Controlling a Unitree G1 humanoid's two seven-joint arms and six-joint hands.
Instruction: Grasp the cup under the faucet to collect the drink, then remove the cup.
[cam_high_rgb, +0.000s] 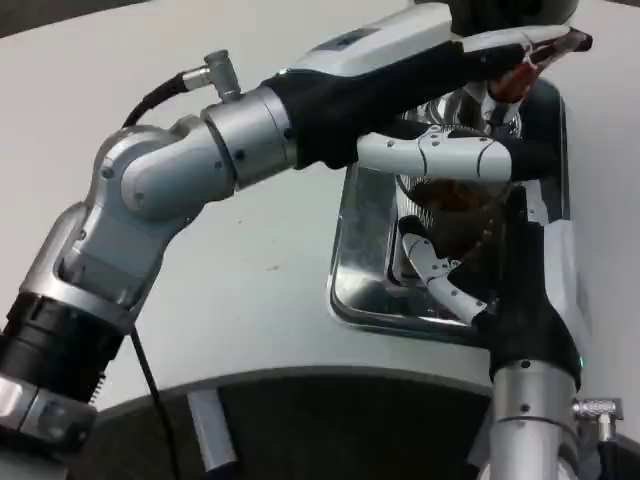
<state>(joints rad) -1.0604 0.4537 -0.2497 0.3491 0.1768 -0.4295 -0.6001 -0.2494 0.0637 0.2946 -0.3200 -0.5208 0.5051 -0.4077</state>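
Note:
A clear cup (455, 205) with brown drink in it stands on the shiny metal drip tray (362, 262) under the faucet. My right hand (478, 275) comes up from the bottom right and is open around the cup, its white fingers (440, 272) curling around the lower side. My left arm crosses the picture from the lower left. My left hand (450, 75) lies on top of the dispenser, with its long fingers over the red faucet lever (515, 78) and another finger (430, 155) stretched just above the cup. The faucet's spout is hidden behind that hand.
The dispenser's dark body (550, 150) stands at the right behind the tray. The white table (240, 280) stretches left of the tray. My left forearm (170, 180) hangs over the table's left half.

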